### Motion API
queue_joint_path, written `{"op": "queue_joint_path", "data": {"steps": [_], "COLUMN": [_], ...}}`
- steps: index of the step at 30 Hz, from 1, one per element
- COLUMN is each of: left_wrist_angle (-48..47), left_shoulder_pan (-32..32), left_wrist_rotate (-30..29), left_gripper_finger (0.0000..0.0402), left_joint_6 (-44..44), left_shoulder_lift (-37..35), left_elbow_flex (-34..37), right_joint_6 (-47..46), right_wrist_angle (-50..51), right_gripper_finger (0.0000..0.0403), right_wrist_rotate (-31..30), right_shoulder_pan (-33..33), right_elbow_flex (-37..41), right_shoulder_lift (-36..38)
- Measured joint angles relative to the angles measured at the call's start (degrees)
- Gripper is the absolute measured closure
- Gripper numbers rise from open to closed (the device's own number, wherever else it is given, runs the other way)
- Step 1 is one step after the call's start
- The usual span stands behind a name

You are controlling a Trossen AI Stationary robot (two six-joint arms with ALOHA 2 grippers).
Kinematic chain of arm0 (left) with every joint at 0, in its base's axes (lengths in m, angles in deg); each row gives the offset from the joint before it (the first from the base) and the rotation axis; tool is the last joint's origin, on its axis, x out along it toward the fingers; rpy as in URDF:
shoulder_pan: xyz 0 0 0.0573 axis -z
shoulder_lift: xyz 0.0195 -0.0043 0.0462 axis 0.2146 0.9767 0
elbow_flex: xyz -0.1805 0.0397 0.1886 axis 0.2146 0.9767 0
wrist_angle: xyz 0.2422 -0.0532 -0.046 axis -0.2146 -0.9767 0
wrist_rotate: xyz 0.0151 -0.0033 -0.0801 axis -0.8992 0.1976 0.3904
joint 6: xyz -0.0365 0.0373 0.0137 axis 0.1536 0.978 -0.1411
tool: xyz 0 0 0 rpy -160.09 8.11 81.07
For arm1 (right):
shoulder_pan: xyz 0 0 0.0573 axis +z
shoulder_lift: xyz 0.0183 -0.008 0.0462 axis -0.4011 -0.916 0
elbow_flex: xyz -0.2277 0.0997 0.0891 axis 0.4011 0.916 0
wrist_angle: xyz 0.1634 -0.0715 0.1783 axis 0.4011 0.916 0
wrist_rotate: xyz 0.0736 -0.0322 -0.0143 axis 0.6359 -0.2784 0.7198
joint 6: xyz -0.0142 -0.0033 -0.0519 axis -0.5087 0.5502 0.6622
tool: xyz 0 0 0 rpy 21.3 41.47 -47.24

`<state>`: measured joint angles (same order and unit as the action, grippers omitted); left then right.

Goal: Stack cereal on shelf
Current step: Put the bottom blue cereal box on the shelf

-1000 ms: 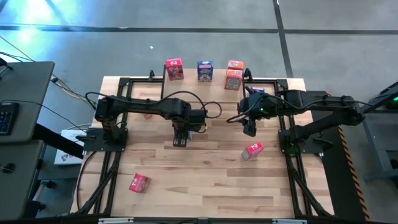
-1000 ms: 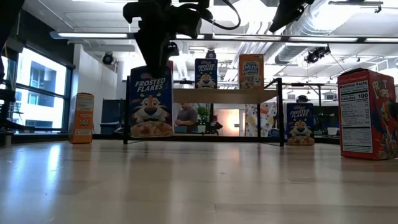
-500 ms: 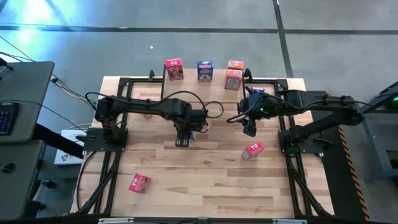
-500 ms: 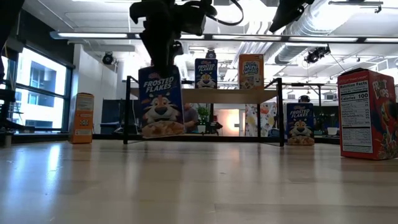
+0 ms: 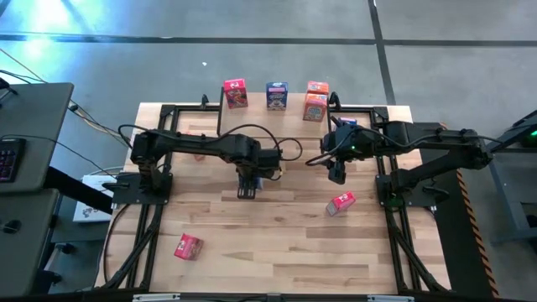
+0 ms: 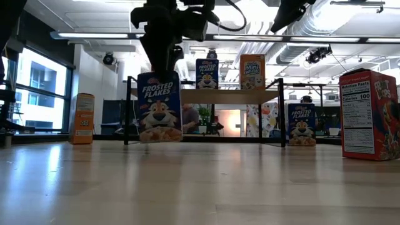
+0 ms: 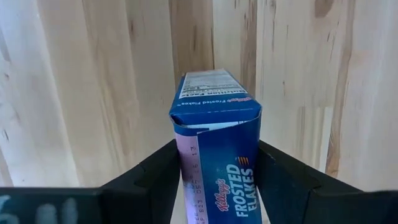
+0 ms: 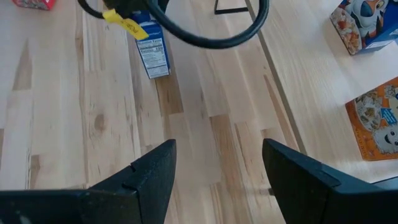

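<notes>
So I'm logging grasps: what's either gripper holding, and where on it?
The left gripper holds an upright blue Frosted Flakes box at its narrow sides near the top. The right gripper holds nothing.

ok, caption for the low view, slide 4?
Left gripper holding an upright Frosted Flakes box above the table, shelf behind.
</notes>
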<state>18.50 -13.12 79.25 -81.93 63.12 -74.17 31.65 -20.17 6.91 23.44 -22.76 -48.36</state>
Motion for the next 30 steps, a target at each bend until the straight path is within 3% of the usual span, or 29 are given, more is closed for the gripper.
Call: {"op": "queue_joint_path", "data": {"steps": [18,30], "left_wrist_angle": [-0.44,-0.33], "left_shoulder_pan": [0.02,0.39], "left_wrist_rotate": [0.0,-0.44], "left_gripper_finger": [0.0194,0.0195], "left_joint_6": [-0.05,-0.22], "left_shoulder_lift": [1.68,-5.82], "left_elbow_flex": [0.05,0.0], "right_joint_6": [-0.21,-0.21], "right_wrist_angle": [0.0,-1.56], "right_gripper_finger": [0.0171,0.0171], "right_wrist_rotate": [0.2,0.25], "right_shoulder_pan": [-0.01,0.0], "right_elbow_flex": [0.0,0.0], "right_shoulder_lift": [0.02,0.02]}}
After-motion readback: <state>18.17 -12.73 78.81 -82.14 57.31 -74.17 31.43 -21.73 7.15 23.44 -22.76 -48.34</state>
